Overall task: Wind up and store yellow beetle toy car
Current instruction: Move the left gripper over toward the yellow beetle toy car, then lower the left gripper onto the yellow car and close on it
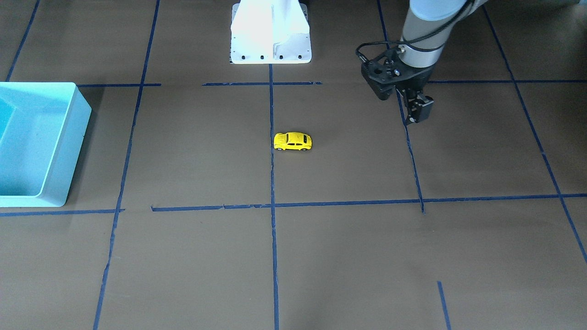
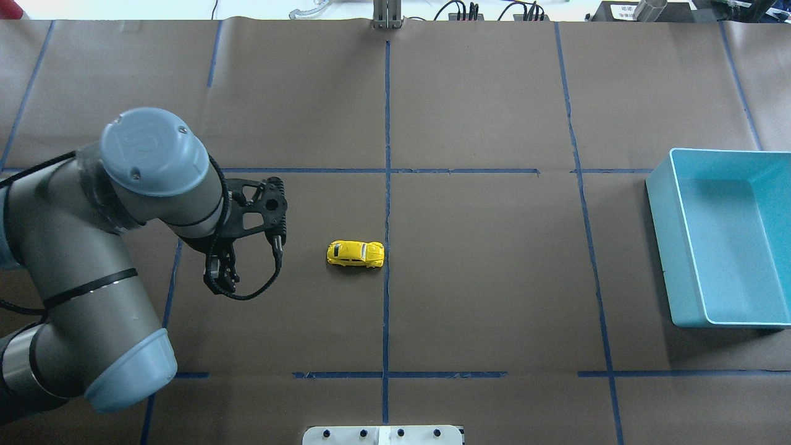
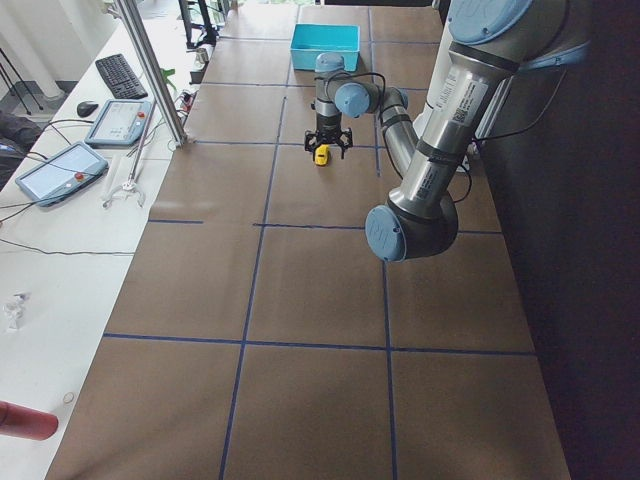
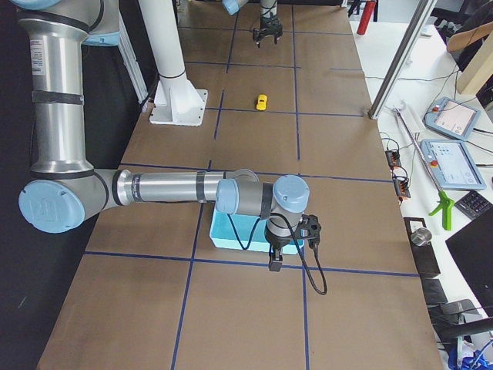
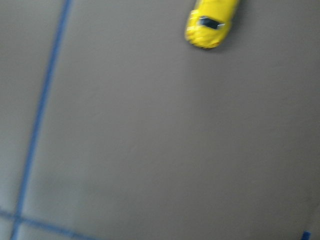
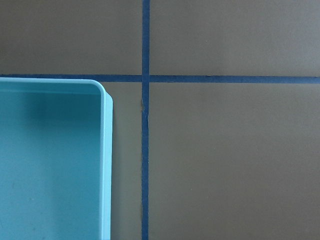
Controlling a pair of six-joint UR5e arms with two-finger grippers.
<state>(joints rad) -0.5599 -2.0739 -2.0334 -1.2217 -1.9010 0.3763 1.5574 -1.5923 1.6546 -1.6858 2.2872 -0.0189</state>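
One yellow beetle toy car (image 2: pixel 355 254) sits mid-frame. Left gripper (image 2: pixel 220 281), jaws seemingly pressed together, should spread, then straddle its flanks. Right gripper's jaws: cannot tell.

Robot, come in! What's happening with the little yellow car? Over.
Left gripper empty, beside car. Yellow car on table, untouched. Turquoise bin empty. Path clear.

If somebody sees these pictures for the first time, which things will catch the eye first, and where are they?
The yellow beetle toy car stands out first: it sits alone on its wheels near the middle of the brown table, beside a blue tape line. Next comes the turquoise bin at the table's end on the robot's right, apparently empty. The left pincer hangs over the table to one side of the car, apart from it.
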